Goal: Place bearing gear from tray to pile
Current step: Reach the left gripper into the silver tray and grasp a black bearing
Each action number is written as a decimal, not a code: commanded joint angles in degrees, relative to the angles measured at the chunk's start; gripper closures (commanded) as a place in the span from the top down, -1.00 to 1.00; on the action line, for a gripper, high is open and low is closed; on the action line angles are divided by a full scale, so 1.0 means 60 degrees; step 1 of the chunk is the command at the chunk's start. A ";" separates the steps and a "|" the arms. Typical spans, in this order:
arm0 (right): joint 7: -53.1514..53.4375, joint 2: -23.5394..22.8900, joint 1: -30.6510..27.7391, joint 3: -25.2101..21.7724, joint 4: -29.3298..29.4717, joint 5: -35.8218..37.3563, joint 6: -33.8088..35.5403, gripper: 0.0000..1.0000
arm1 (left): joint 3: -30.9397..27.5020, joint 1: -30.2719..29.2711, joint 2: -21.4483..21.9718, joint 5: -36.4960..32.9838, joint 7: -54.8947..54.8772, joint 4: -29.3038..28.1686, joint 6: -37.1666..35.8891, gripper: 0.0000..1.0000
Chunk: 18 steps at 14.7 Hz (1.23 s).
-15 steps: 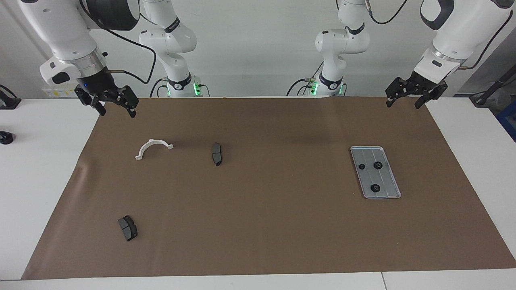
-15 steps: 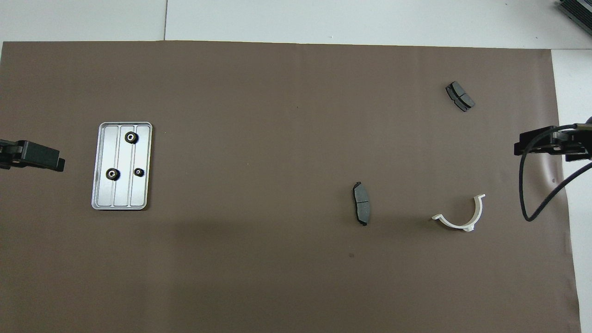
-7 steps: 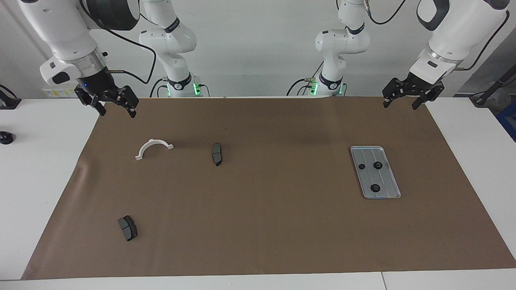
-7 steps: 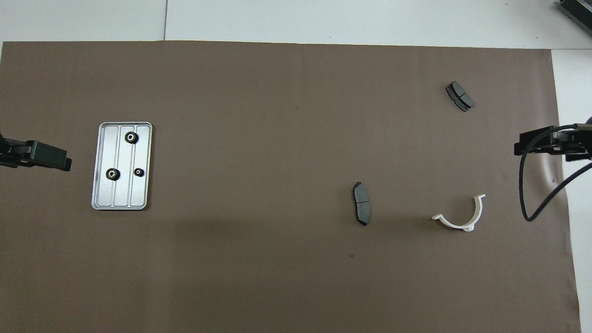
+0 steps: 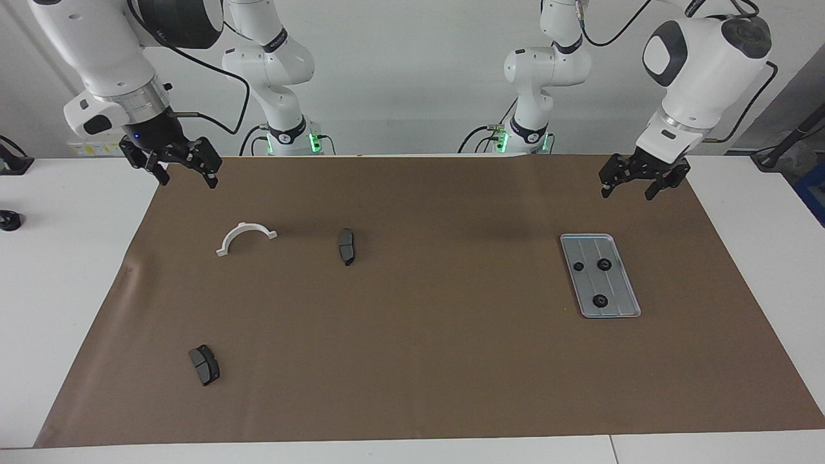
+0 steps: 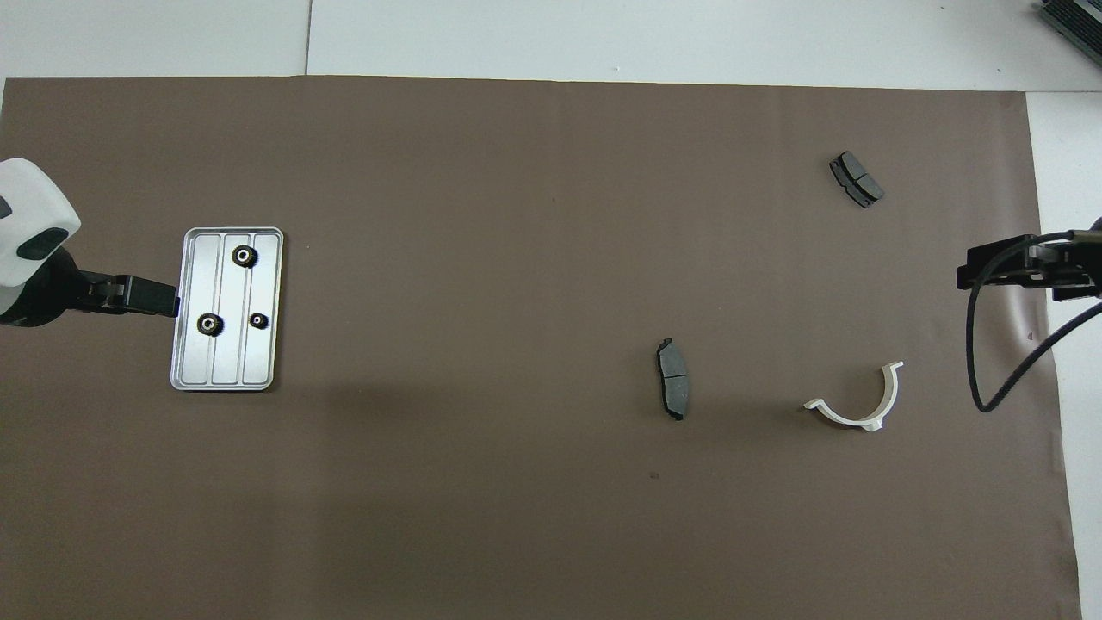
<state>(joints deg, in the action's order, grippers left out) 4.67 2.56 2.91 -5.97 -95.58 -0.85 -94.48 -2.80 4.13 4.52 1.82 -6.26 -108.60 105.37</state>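
Left gripper [image 5: 635,185]: fingers parted, nothing grasped, held in the air just beside the tray [image 5: 600,276]. Right gripper [image 5: 182,171]: fingers parted, empty, hung over the mat's side edge. Three gears [image 5: 603,264] are held in the tray, near the mat's edge at the left arm's end. A bracket [image 5: 245,237] and two brake pads [image 5: 346,246] are scattered toward the right arm's end.

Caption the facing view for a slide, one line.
Left gripper open above the mat near the tray holding three gears; right gripper waits open.
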 commanded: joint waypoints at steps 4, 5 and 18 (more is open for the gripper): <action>-0.0061 0.0116 -0.0031 0.0013 -0.0037 -0.0035 0.0175 1.00 | -0.0002 0.0074 -0.0050 -0.0098 0.0223 -0.2332 0.2838 1.00; -0.0061 0.0116 -0.0031 0.0028 -0.0037 -0.0035 0.0175 1.00 | -0.0002 0.0074 -0.0224 -0.0083 0.0238 -0.2611 0.3351 1.00; -0.0061 0.0116 -0.0031 0.0028 -0.0052 -0.0035 0.0175 1.00 | -0.0002 0.0323 -0.2028 -0.0083 0.0531 -0.3507 0.6768 0.54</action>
<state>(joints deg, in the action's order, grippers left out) 4.67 2.56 2.91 -5.97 -95.58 -0.84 -94.48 -2.31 5.47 -6.72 1.82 -4.15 -129.66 143.76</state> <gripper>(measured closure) 0.000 0.220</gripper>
